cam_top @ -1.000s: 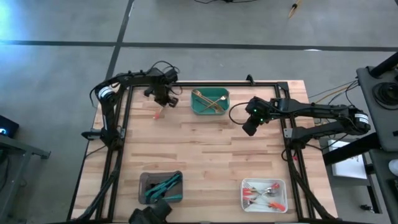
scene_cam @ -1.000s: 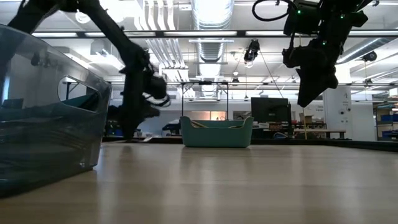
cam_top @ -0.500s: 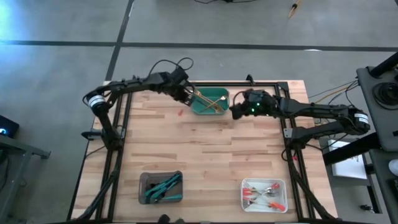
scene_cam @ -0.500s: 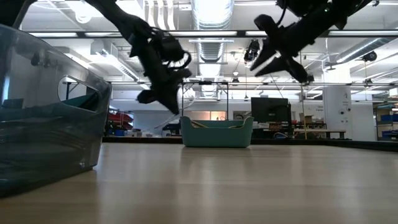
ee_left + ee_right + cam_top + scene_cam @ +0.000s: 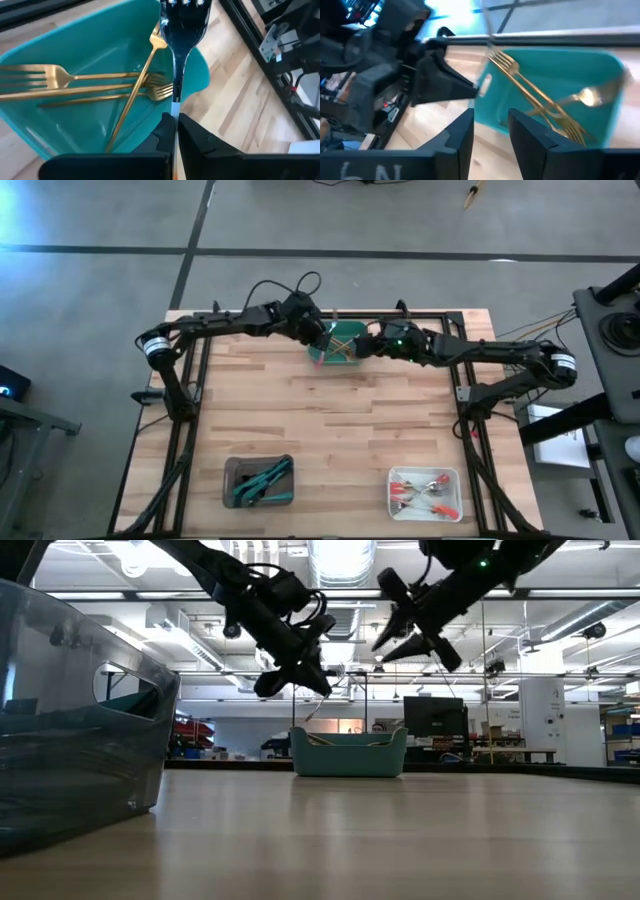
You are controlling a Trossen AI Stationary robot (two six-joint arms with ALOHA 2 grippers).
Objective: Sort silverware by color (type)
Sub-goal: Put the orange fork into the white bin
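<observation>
— Status of your left end effector (image 5: pixel 176 125)?
— Clamped on a fork (image 5: pixel 181 35), above the green tray (image 5: pixel 322 356) at the bench's (image 5: pixel 330 420) far edge.
— And your right end effector (image 5: pixel 490 132)?
— Fingers parted, empty, hovering just right of that tray, where gold forks (image 5: pixel 75 82) lie.

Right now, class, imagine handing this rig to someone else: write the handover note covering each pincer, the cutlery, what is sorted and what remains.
Left pincer: shut on a silver-headed fork, held over the green tray.
Right pincer: open and empty, at that tray's other side.
Sorted: gold forks in the green tray, teal-handled pieces in the grey tray, red-handled pieces in the white tray.
Left: only the held fork. It probably belongs in another tray, as its handle is red.
</observation>
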